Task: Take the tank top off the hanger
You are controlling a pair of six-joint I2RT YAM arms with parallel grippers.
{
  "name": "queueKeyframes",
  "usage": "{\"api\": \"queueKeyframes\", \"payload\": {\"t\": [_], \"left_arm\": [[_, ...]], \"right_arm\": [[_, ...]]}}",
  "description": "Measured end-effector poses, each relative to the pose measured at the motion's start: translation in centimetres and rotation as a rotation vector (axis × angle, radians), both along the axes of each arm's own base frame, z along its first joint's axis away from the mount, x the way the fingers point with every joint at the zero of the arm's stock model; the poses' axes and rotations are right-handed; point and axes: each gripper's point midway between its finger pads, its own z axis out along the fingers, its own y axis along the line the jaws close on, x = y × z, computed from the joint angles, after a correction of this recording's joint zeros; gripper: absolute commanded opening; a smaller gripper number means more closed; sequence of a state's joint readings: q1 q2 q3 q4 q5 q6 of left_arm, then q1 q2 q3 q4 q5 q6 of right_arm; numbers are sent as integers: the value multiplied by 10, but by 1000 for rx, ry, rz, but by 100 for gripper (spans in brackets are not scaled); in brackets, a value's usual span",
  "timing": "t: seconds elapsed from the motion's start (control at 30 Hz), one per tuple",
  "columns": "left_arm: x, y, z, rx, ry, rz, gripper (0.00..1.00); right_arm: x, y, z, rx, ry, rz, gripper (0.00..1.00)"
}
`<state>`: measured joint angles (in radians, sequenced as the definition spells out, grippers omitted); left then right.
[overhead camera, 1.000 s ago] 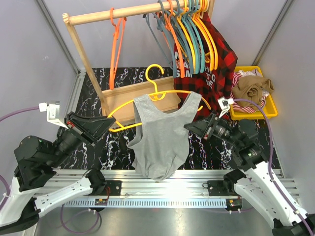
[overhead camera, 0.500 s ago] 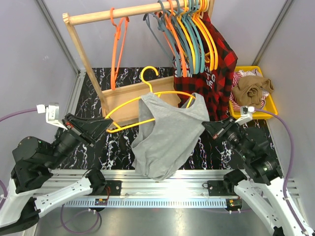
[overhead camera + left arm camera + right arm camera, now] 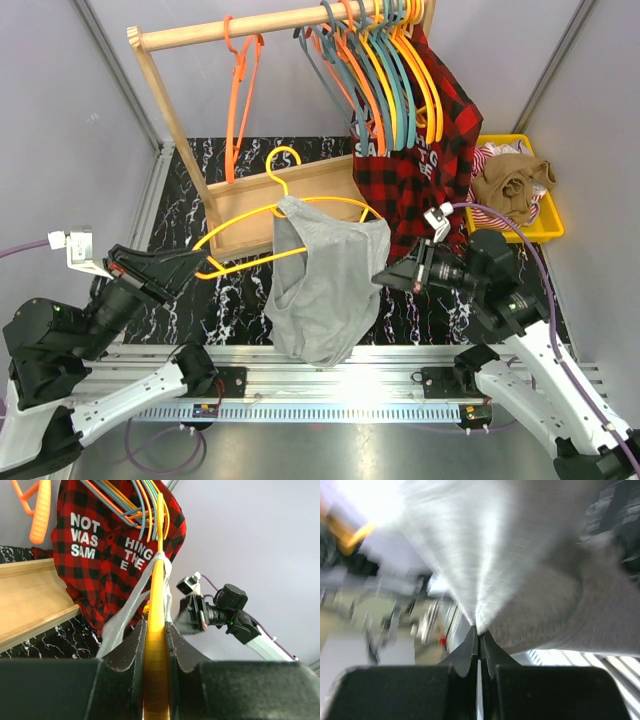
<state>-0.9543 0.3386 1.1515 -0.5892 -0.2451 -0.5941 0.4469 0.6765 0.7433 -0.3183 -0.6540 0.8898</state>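
Observation:
The grey tank top (image 3: 325,290) hangs bunched from the yellow hanger (image 3: 245,222), draped over its middle near the hook. My left gripper (image 3: 192,264) is shut on the hanger's left end; in the left wrist view the yellow bar (image 3: 156,605) runs up between the jaws of my left gripper (image 3: 155,632), with a grey strap (image 3: 131,611) beside it. My right gripper (image 3: 384,279) is shut on the tank top's right edge. In the right wrist view grey fabric (image 3: 530,555) fans out from the closed tips of my right gripper (image 3: 478,633).
A wooden clothes rack (image 3: 230,28) stands behind, carrying an orange hanger (image 3: 237,100), several coloured hangers (image 3: 385,70) and a red plaid shirt (image 3: 440,150). A yellow bin (image 3: 545,228) with crumpled clothes sits at the back right.
My right gripper closed on the tank top's right side and pulled it; the right strap slid off the hanger's arm. The left arm drew the hanger leftward and slightly toward me.

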Motion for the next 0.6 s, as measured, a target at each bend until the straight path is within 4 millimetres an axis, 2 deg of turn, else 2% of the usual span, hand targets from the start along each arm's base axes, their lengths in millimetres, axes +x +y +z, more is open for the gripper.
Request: {"api": "queueKeyframes", "payload": {"t": [0.07,0.17,0.23,0.3,0.33,0.37,0.4,0.43,0.47,0.6], "left_arm": [[1,-1,2,-3,-7,3,0],[4,-4,3,-9,-21,6,0],[7,-8,2,-14,-28,6,0],[10,-12,-1,-5,-28,7,0],[11,-14,-1,-2,-30,8,0],[12,-15,-1,0,-33,9,0],[13,-16,1,1,-39,9,0],[14,-17,2,1,-43,8,0],[14,-18,4,-1,-50,7,0],[15,-22,8,-17,-71,-2,0]], "right_arm": [[-31,4,12,39,-31,157,0],[-80,-3,44,88,-148,358,0],[-103,-9,60,95,-221,446,0],[-116,-14,65,86,-258,504,0],[-120,-15,63,79,-256,523,14],[-124,-17,60,74,-246,541,36],[-126,-17,57,69,-226,550,52],[-128,-18,52,62,-213,562,91],[-129,-19,48,52,-193,569,100],[-120,-22,37,-50,-164,519,100]]}}
